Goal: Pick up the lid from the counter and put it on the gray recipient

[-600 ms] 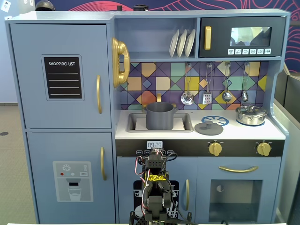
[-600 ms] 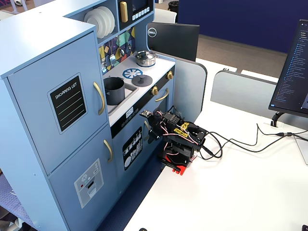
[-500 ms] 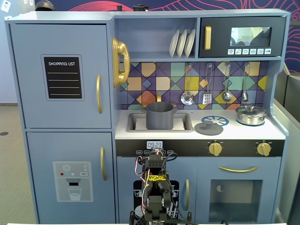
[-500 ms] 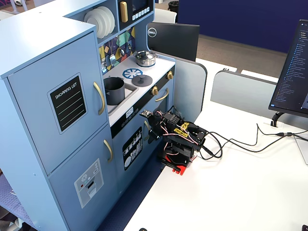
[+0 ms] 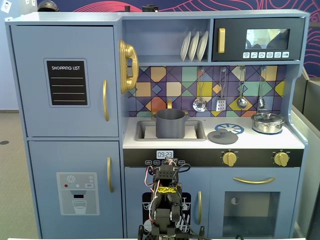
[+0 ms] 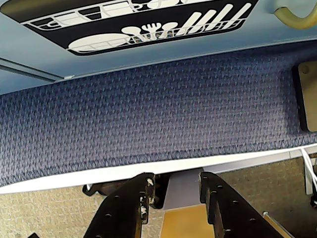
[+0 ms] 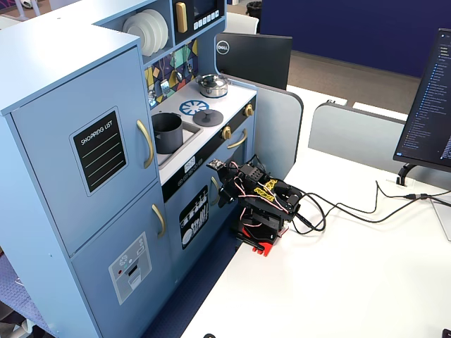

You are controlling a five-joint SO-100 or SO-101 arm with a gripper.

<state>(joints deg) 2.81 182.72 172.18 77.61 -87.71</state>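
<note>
A blue toy kitchen [image 5: 65, 150] fills both fixed views, with a fridge door carrying a shopping list panel [image 5: 67, 83] on its left side in one of them. Its pale counter [image 5: 295, 142] serves as the bench for the cookware. The gray recipient [image 5: 170, 123] stands upright in the sink recess [image 5: 144, 131]; in the other fixed view it shows as a dark cylinder [image 7: 167, 132] set into the countertop. The folded black arm [image 7: 262, 204] sits low in front of the lower doors, clamped at the edge of a white desk [image 7: 352, 282], well below the counter. A shiny steel pot [image 5: 268, 122] with its own lid rests at the counter's right end. The lid [image 5: 223, 136] lies flat on the counter just right of the sink, beside the blue burner ring [image 5: 231, 128], apart from the gray recipient. In the wrist view the gripper [image 6: 174, 191] points at blue carpet [image 6: 148, 119], its jaws parted and holding nothing.
</note>
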